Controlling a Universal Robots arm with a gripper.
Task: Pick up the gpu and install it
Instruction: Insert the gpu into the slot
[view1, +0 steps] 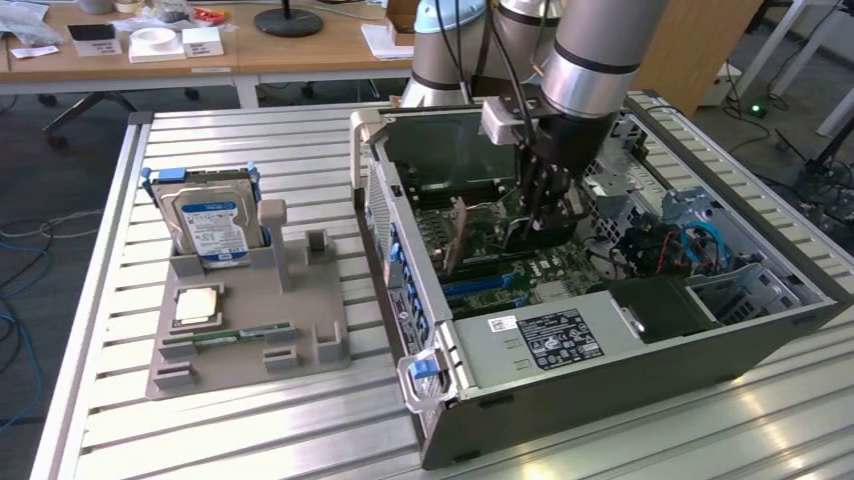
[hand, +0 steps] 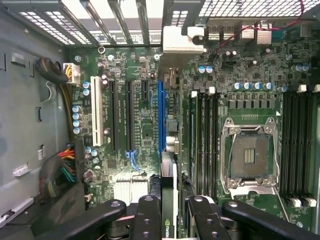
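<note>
The gpu (hand: 169, 172) shows edge-on in the wrist view as a narrow dark strip with a silver bracket (hand: 182, 40) at its far end. It stands just beside the blue expansion slot (hand: 161, 112) of the motherboard (hand: 145, 130). My gripper (hand: 172, 220) is shut on the card's near end, one black finger (hand: 149, 215) on each side. In the exterior view my gripper (view1: 550, 225) reaches down into the open computer case (view1: 587, 340), and the card's tan face (view1: 461, 235) stands upright toward the case's rear wall.
On the exterior view's left, a grey holder (view1: 247, 320) carries a hard drive (view1: 214, 230), a processor chip (view1: 198, 305) and a green memory stick (view1: 240, 335). Inside the case are a white slot (hand: 96, 117), an empty processor socket (hand: 252, 155) and cable bundles (hand: 62, 167).
</note>
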